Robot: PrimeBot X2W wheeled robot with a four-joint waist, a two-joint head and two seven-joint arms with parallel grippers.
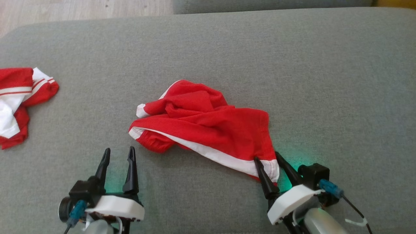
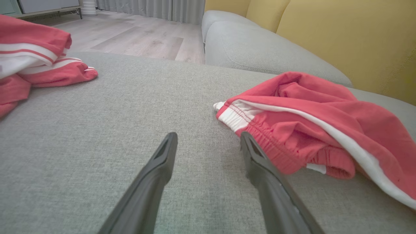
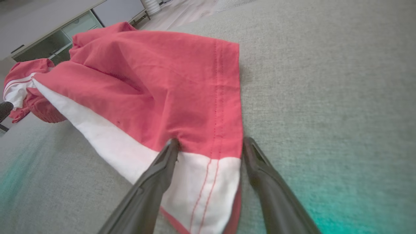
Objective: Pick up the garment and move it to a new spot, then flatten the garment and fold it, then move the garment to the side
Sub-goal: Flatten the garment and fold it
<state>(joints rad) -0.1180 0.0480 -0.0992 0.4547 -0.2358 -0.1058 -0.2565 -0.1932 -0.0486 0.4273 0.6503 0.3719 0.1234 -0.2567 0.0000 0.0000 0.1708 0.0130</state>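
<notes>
Head view: left fingers (image 1: 131, 172) spread, empty; right fingers (image 1: 264, 177) spread, straddling a white-banded corner of the garment (image 1: 221, 130).

This is looking like a home living room: a grey sofa (image 2: 260, 48) is spreading across the frame, and curtains (image 2: 156, 8) are hanging above wood flooring (image 2: 136, 35) at upper left.

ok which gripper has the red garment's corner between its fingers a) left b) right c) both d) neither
b: the open fingers of the right gripper straddle the white-banded corner of the red garment; the left gripper stands open over bare cushion beside it.
</notes>
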